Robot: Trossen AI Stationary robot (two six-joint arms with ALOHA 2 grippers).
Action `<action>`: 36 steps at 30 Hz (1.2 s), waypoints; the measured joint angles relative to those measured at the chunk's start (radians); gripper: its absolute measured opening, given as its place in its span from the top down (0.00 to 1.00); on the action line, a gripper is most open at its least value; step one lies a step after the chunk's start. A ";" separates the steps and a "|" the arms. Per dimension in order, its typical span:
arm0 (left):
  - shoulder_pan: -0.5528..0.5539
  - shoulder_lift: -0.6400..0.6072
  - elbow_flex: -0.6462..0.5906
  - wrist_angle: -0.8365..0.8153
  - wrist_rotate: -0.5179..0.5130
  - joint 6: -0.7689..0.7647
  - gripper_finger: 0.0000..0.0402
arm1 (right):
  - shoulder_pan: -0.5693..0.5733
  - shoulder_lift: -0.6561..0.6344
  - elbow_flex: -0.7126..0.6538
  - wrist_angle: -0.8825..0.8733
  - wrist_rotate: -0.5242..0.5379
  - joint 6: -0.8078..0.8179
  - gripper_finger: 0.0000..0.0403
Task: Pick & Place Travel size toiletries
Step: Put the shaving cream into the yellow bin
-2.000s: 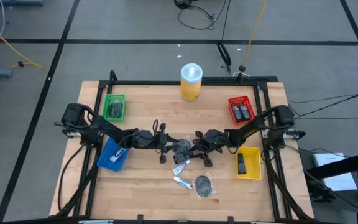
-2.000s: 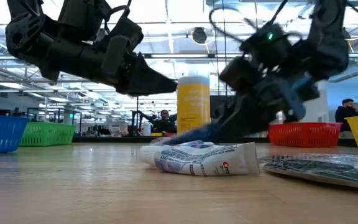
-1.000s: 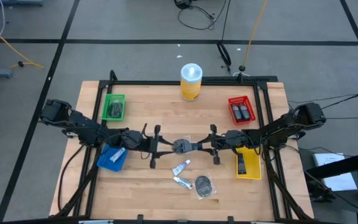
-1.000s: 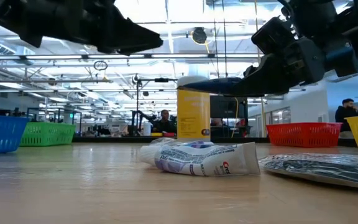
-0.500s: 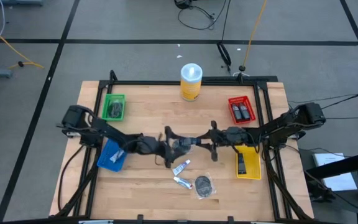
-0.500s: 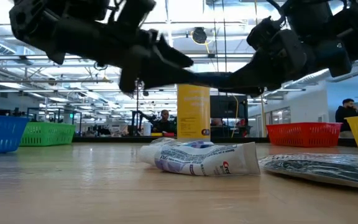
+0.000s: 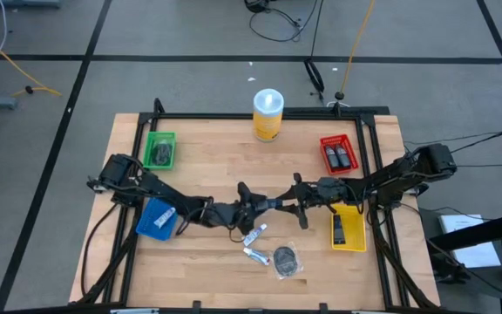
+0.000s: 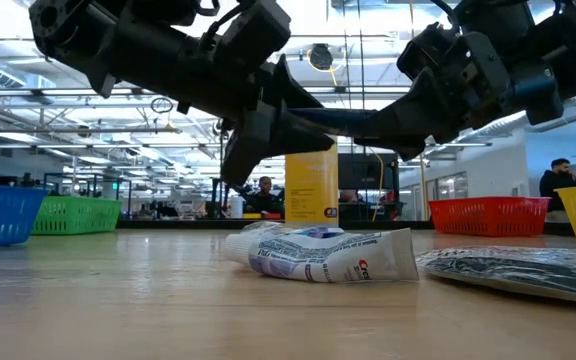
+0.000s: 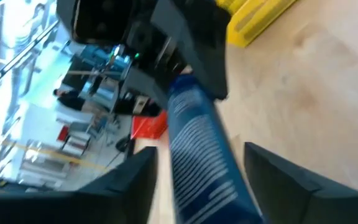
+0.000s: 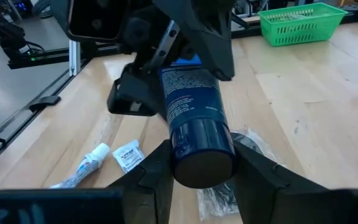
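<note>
We list two arms, both dark, near-black, built of jointed blocky segments. The left arm point(image 7: 159, 187) runs from a rounded base housing at the left of the overhead frame; the right arm point(image 7: 382, 181) from a matching housing at the right. Thin black cables loop along both. The left tool point(image 7: 244, 203) and right tool point(image 7: 279, 202), mid-frame, each carry two flat, tapering black fingers point(image 10: 157, 171). In the table-level frame we note glossy angular casings with short rod-like stubs. No markings are legible to us.
</note>
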 joint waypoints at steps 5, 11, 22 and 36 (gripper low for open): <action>-0.007 -0.006 0.000 0.000 -0.052 0.001 0.64 | 0.000 0.000 0.000 0.001 0.000 0.000 0.70; -0.019 -0.006 0.000 -0.003 -0.052 0.010 0.85 | 0.000 0.000 0.000 0.001 -0.001 0.004 0.67; -0.038 -0.007 0.000 -0.004 -0.052 0.020 0.96 | 0.001 -0.001 0.001 0.000 0.000 0.000 0.59; -0.097 -0.234 0.000 -0.332 -0.131 -0.171 0.98 | 0.000 -0.081 0.000 -0.042 0.010 -0.002 0.49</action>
